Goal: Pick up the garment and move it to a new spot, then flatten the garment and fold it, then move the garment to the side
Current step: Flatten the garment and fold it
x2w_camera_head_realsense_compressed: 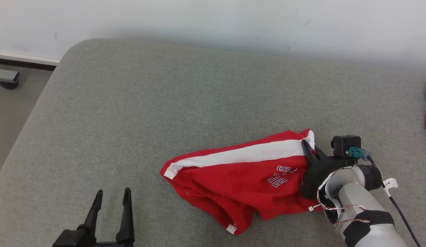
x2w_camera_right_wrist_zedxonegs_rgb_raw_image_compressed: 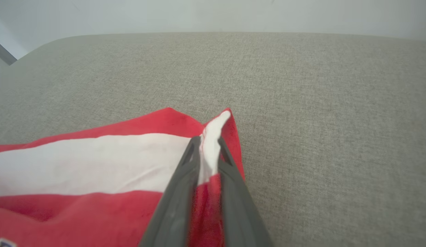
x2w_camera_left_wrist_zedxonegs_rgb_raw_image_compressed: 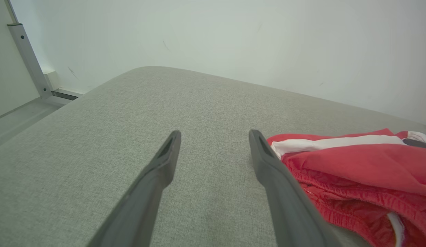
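The right gripper (x2w_camera_right_wrist_zedxonegs_rgb_raw_image_compressed: pixel 208 141) pinches a corner of the red garment (x2w_camera_head_realsense_compressed: pixel 240 171). The left gripper (x2w_camera_head_realsense_compressed: pixel 113 191) is released, near it.

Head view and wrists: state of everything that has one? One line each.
shorts: crumpled, not flattened or folded, lying on the cushion
right gripper: shut on the white-striped corner of the shorts
left gripper: open, nothing between its fingers, apart from the shorts
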`<state>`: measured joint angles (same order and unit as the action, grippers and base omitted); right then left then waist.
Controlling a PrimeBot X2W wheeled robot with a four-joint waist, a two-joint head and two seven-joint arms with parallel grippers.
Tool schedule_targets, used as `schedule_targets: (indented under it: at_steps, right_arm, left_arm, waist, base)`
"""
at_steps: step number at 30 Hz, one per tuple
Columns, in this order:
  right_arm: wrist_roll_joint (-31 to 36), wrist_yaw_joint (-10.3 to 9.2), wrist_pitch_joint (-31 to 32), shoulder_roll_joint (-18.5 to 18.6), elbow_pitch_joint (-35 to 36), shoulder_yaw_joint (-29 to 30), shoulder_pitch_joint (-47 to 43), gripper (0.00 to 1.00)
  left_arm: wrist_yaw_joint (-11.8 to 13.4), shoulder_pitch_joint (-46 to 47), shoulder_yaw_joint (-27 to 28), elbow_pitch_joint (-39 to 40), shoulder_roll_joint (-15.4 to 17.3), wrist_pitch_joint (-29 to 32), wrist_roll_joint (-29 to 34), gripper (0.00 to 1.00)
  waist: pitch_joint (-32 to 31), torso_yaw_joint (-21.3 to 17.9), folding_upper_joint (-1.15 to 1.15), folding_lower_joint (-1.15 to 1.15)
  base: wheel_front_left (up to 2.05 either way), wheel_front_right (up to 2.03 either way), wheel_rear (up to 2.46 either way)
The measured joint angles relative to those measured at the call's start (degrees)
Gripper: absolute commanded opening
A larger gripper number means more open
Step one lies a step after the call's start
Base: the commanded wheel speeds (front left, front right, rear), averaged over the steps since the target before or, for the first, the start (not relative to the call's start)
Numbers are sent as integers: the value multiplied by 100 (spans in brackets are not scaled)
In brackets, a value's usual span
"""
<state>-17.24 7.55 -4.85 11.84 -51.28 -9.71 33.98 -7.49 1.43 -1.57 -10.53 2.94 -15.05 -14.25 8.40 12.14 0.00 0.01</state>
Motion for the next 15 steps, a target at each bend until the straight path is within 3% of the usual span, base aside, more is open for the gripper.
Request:
schedule_targets:
  at_steps: [9, 15]
  right_arm:
    - [-81, 0, -771, 188, 374, -222, 66, 0]
    - [-198, 0, -946, 401, 1179, -348, -527, 0]
  left_arm:
    - [1, -78, 101, -45, -1, 0, 4, 100]
    - [0, -160, 164, -66, -1, 0, 11, 100]
  waist:
    - [-147, -230, 0, -1]
    - [-285, -530, 0, -1]
  base:
    - [0, 0, 0]
    - [0, 0, 0]
